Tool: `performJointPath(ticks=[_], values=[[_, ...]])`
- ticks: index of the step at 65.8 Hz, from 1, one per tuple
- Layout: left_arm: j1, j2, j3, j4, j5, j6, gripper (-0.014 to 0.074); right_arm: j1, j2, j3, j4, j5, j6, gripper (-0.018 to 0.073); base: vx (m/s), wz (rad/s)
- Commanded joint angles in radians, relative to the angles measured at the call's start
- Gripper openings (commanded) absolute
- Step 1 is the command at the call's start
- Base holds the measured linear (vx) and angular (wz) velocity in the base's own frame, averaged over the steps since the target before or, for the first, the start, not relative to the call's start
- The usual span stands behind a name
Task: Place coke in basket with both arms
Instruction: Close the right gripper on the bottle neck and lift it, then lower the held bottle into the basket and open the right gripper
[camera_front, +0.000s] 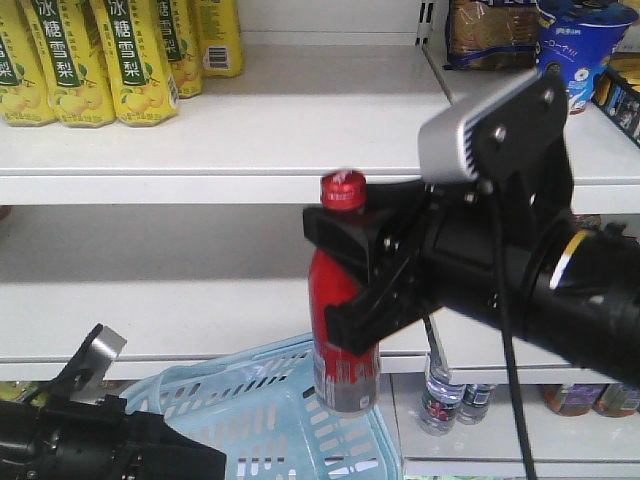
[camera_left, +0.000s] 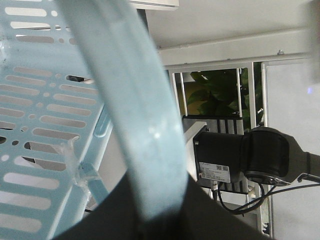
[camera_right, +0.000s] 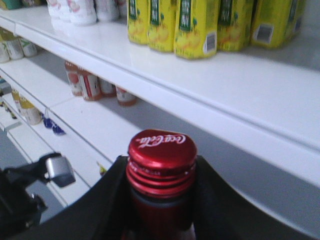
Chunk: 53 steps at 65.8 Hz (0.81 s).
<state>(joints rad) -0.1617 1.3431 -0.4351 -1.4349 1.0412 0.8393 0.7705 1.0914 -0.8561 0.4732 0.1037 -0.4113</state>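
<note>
The coke (camera_front: 338, 300), a slim red bottle with a red cap and silvery lower band, hangs upright in front of the shelves. My right gripper (camera_front: 352, 268) is shut on its upper body from the right. Its base is just above the near right rim of the light blue basket (camera_front: 262, 412). In the right wrist view the cap (camera_right: 161, 149) stands up between the black jaws of the right gripper (camera_right: 161, 172). My left gripper (camera_left: 161, 216) is shut on the basket's swing handle (camera_left: 131, 95), with the slotted wall (camera_left: 40, 125) to its left. The left arm (camera_front: 90, 435) lies low at the left.
Yellow drink cartons (camera_front: 100, 60) stand on the upper shelf, with a blue cup (camera_front: 585, 40) at the right. Small bottles (camera_front: 440, 395) sit on the low shelf behind the basket. A white shelf edge (camera_front: 200, 185) runs just behind the coke's cap. Orange bottles (camera_right: 90, 85) stand on the middle shelf.
</note>
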Motion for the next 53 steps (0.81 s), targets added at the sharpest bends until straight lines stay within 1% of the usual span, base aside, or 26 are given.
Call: performJointPath(ticks=[1,10,19,30,40,53], values=[[-0.01,-0.026,-0.02,-0.069,0.061,0.007,-0.0006,0.001,0.001,0.026,0.061,-0.116,-0.002,-0.0002,0.0,0.0],[-0.01,-0.026,-0.02,-0.069,0.061,0.007,-0.0006,0.001,0.066,0.075,0.152,-0.104,-0.002,-0.0002,0.0,0.0],[-0.01,-0.026,-0.02,-0.069,0.061,0.007,-0.0006,0.001,0.162,0.078,0.211,-0.088,-0.002,-0.0002,0.0,0.0],[-0.01,-0.026,-0.02,-0.069,0.061,0.007,-0.0006,0.001,0.297,0.078,0.323,-0.098,-0.002,-0.0002,0.0,0.0],[-0.01,-0.026,-0.02,-0.069,0.061,0.007,-0.0006,0.001,0.39,0.078,0.339,-0.088,-0.011,-0.0001,0.0,0.0],[-0.01,-0.026,-0.02,-0.069,0.061,0.007,-0.0006,0.001,0.474,0.077,0.341,0.003,-0.011,0.0023,0.0,0.0]])
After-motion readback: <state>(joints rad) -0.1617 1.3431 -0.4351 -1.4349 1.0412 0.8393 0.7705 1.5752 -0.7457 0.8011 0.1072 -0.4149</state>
